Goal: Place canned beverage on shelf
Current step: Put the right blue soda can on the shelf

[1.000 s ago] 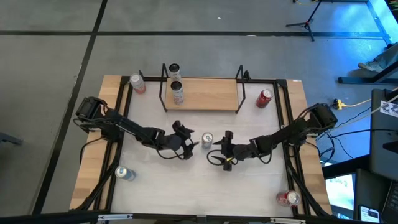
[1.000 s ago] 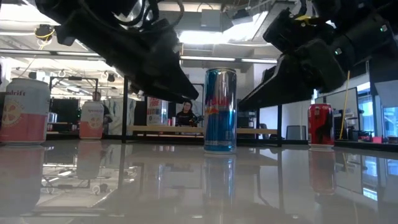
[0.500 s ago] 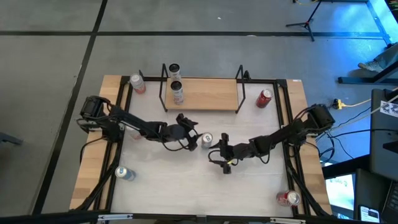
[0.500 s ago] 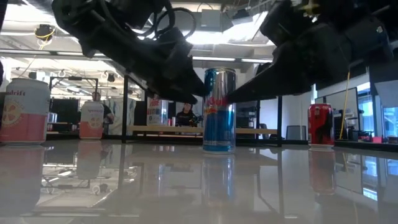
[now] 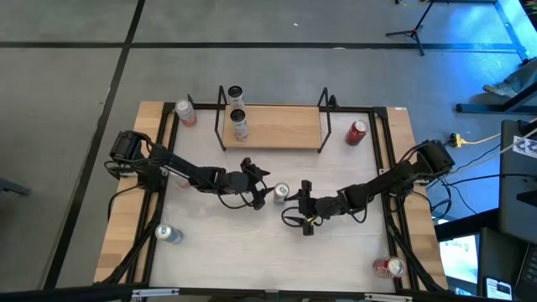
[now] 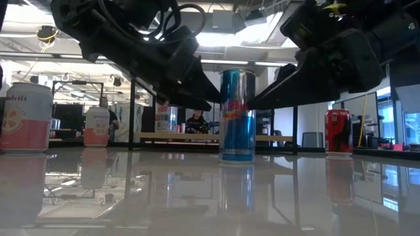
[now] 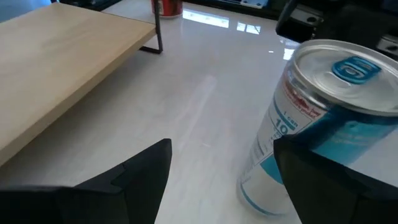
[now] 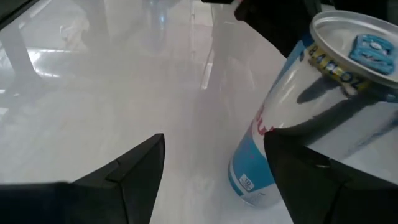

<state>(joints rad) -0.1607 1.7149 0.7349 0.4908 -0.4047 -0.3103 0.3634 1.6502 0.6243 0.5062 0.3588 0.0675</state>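
Both dark arms blocked the blue can's (image 6: 237,115) upper sides in the low view, the pink can (image 6: 25,117) was cropped at the edge, and the person (image 6: 195,122) stayed tiny.

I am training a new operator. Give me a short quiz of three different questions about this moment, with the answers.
1. True or false: the blue can stands upright on the table.
2. Which gripper is nearer that can: A left gripper, B right gripper, C neither, both flank it?
3. Fill in: the shelf carries ___ can(s).

Key: 1 true. 2 C. 3 two, the cans near the shelf's left end.
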